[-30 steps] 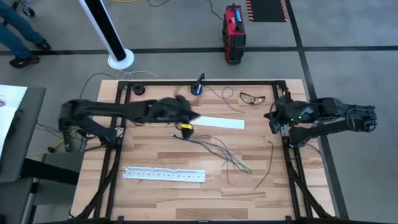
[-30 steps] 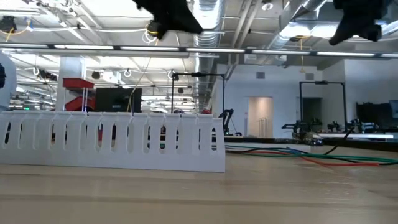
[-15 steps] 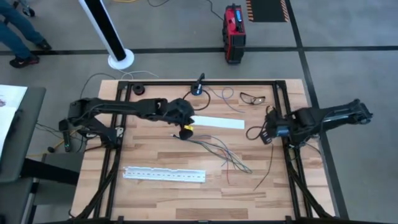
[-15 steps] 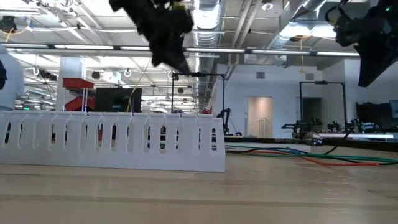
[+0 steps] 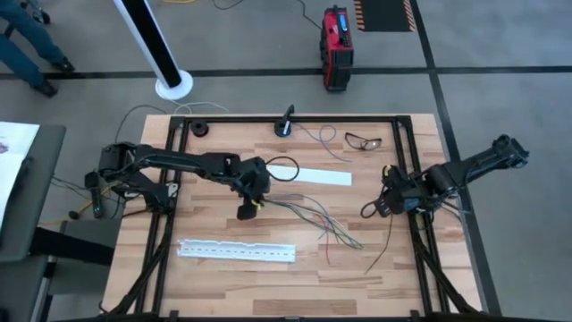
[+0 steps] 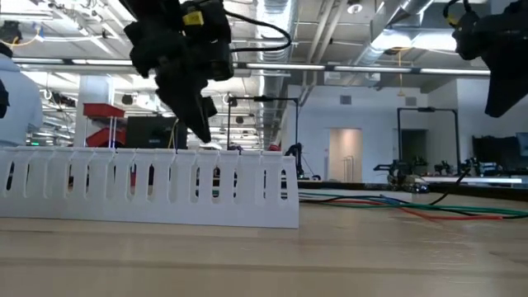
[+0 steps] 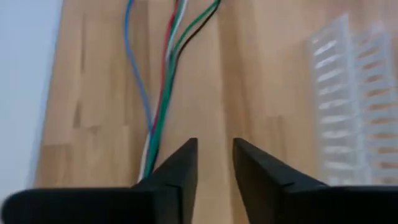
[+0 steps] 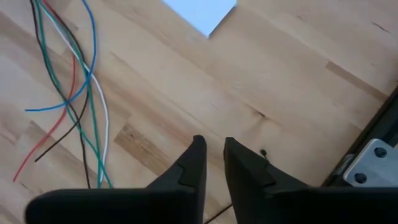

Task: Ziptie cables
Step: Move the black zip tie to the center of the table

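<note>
High view | left tool (image 5: 243,212) narrowly parted, empty (beside cables (image 5: 313,215)) | right tool (image 5: 368,208) likewise

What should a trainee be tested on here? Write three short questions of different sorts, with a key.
1. True or false: the left gripper is clamped on the cables.
2. Where does the slotted white strip lie? A) flat on the table, apart from the cables; B) on top of the cables; C) between a gripper's fingers.
3. In a word: what does the right gripper hold?

Key
1. False: its jaws stand slightly apart with nothing between them, and the cables lie on the wood just ahead.
2. A.
3. Nothing: there is a gap between its fingers, with bare wood behind.
</note>
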Controlling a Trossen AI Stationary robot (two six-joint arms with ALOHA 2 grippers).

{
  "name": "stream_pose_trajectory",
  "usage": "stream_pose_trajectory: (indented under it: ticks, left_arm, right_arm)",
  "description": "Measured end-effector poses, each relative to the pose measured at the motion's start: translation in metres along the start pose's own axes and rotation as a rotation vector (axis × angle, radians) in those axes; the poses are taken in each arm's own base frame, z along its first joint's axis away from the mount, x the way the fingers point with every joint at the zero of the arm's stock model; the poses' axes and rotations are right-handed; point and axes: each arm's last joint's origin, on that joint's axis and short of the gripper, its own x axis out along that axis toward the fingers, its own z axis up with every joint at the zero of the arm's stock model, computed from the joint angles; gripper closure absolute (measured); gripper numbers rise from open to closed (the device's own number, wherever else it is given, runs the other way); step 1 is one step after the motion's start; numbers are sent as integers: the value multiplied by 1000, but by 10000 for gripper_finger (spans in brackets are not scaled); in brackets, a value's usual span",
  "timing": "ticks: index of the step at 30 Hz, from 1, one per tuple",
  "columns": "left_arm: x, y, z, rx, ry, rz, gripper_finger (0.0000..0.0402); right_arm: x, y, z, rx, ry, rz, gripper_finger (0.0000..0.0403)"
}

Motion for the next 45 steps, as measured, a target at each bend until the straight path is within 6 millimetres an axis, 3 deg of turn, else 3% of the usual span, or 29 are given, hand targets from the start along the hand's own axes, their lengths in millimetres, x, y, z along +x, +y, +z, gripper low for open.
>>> stream_pose_trajectory:
  ticks: [8, 13, 17, 20, 27, 35, 45]
  left_arm:
    - [5, 9, 0, 114, 7, 122, 256]
    - [32, 15, -6, 114, 104, 118, 258]
    - [47, 17, -11, 38, 159, 97, 259]
    - [48, 17, -11, -12, 159, 98, 259]
    - [48, 18, -11, 13, 158, 97, 260]
    - [48, 18, -11, 14, 166, 114, 260]
    - [48, 18, -12, 11, 169, 116, 260]
  right_arm:
    - [0, 0, 0, -1, -6, -2, 335]
    - [0, -1, 0, 9, 5, -5, 335]
    - [0, -13, -8, 81, 157, -156, 346]
    - [0, -15, -16, 54, 285, -250, 386]
    - [19, -2, -31, 16, 424, -286, 402]
    - [37, 18, -45, -40, 435, -379, 402]
    - [47, 33, -56, 44, 394, -416, 403]
